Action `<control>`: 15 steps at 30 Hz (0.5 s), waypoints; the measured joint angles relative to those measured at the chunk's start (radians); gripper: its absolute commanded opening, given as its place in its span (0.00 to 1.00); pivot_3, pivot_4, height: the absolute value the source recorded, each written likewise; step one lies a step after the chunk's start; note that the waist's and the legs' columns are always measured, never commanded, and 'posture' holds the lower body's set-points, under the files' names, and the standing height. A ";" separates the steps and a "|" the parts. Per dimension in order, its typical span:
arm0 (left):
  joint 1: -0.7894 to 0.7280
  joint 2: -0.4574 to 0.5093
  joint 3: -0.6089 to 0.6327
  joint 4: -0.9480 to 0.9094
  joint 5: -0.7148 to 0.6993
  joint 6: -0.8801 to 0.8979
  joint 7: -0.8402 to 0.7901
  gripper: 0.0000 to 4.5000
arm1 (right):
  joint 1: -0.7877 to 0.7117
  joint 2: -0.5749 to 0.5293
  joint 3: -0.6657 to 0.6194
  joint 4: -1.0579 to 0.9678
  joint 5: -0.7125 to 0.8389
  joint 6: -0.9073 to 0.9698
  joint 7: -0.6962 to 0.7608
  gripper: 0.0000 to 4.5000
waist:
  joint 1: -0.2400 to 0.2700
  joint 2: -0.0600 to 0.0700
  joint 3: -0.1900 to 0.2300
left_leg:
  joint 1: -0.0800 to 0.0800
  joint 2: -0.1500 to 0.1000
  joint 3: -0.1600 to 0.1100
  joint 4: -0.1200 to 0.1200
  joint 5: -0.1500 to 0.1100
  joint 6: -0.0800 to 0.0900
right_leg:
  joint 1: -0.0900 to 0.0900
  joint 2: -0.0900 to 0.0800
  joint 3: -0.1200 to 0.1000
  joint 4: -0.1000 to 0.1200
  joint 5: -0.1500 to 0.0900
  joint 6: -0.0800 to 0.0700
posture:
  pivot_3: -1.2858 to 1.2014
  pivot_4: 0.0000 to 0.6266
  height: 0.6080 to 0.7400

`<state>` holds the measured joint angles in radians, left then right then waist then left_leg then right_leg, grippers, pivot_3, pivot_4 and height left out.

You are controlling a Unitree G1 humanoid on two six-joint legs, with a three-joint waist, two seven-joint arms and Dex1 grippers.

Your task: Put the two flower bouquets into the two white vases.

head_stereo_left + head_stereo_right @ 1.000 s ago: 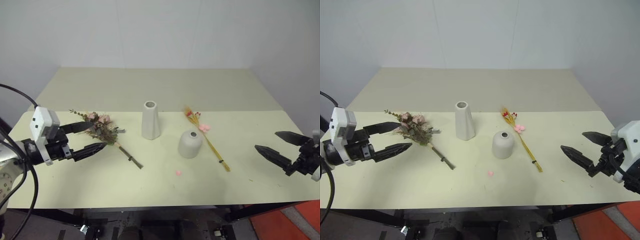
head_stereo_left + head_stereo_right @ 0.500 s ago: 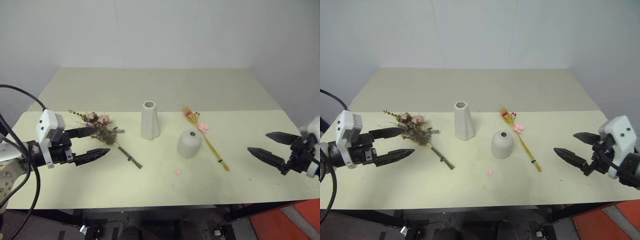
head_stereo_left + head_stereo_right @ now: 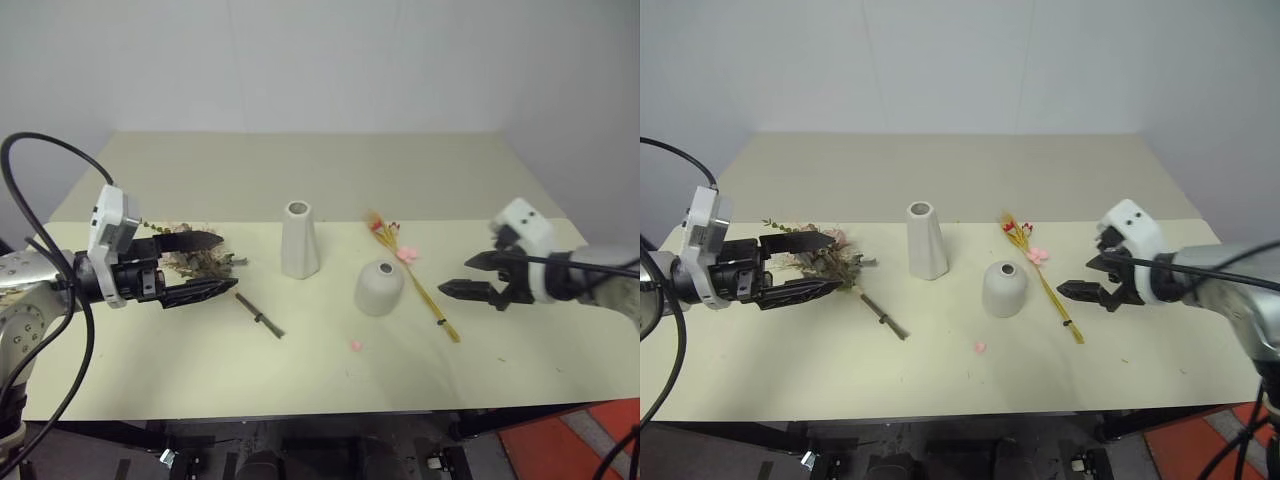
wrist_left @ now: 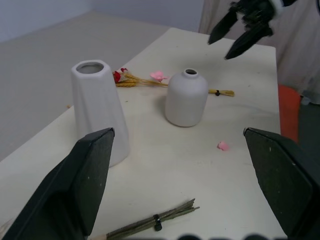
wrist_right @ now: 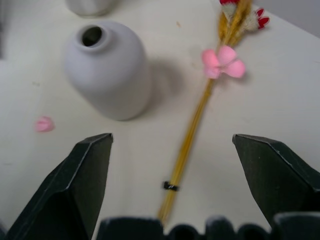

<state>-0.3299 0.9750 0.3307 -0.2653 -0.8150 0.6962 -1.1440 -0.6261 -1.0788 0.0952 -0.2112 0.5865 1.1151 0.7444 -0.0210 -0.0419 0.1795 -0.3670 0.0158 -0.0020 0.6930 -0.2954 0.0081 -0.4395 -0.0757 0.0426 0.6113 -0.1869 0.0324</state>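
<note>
Our left tool [image 3: 205,266] gapes above the rose bouquet [image 3: 205,262]; our right tool [image 3: 455,275] hovers open beside the yellow stalk bundle [image 3: 420,287].

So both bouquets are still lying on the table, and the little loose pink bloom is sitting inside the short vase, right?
Not quite: the loose pink bloom lies on the table, in front of the short vase, as the left eye view shows. Both bouquets do lie on the table.
</note>
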 measured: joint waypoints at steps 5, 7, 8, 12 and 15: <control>0.004 0.000 -0.002 -0.007 0.001 0.001 0.001 1.00 | -0.146 0.113 0.237 0.201 -0.197 -0.050 0.012 1.00 | 0.000 0.000 0.000 | -0.005 -0.001 0.000 0.000 0.000 0.000 | -0.005 -0.001 0.000 -0.001 0.001 0.000 | 0.52 0.24 1.00; 0.010 0.000 0.001 -0.009 0.000 0.002 0.005 1.00 | -0.161 0.139 0.290 0.269 -0.254 -0.091 0.031 1.00 | 0.004 0.000 0.000 | -0.006 -0.001 0.000 0.000 0.000 0.000 | -0.005 -0.001 -0.001 -0.001 0.001 0.000 | 0.52 0.24 1.00; 0.017 0.001 0.004 -0.010 0.000 0.002 0.006 1.00 | -0.172 0.153 0.314 0.307 -0.282 -0.118 0.046 1.00 | 0.005 0.000 0.000 | -0.006 -0.001 0.000 0.000 0.000 0.001 | -0.005 -0.001 -0.001 -0.001 0.001 0.000 | 0.52 0.24 1.00; 0.030 0.001 0.007 -0.024 -0.002 0.002 0.013 1.00 | -0.229 0.229 0.371 0.482 -0.399 -0.234 0.077 1.00 | 0.004 0.000 0.000 | -0.006 -0.001 0.000 0.001 0.000 0.001 | -0.005 -0.001 -0.001 -0.001 0.001 0.001 | 0.52 0.24 1.00; 0.039 0.001 0.010 -0.034 -0.008 0.002 0.019 1.00 | -0.266 0.274 0.373 0.573 -0.460 -0.308 0.090 0.92 | 0.003 0.000 0.000 | -0.005 -0.001 0.000 0.001 0.000 0.001 | -0.004 -0.001 -0.001 -0.001 0.002 0.000 | 0.52 0.24 1.00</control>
<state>-0.2910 0.9759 0.3410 -0.2994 -0.8234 0.6987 -1.1250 -0.8919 -0.8045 0.4683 0.3619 0.1269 0.8076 0.8339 -0.0184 -0.0416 0.1797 -0.3719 0.0147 -0.0025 0.6939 -0.2957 0.0086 -0.4438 -0.0767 0.0417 0.6105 -0.1852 0.0327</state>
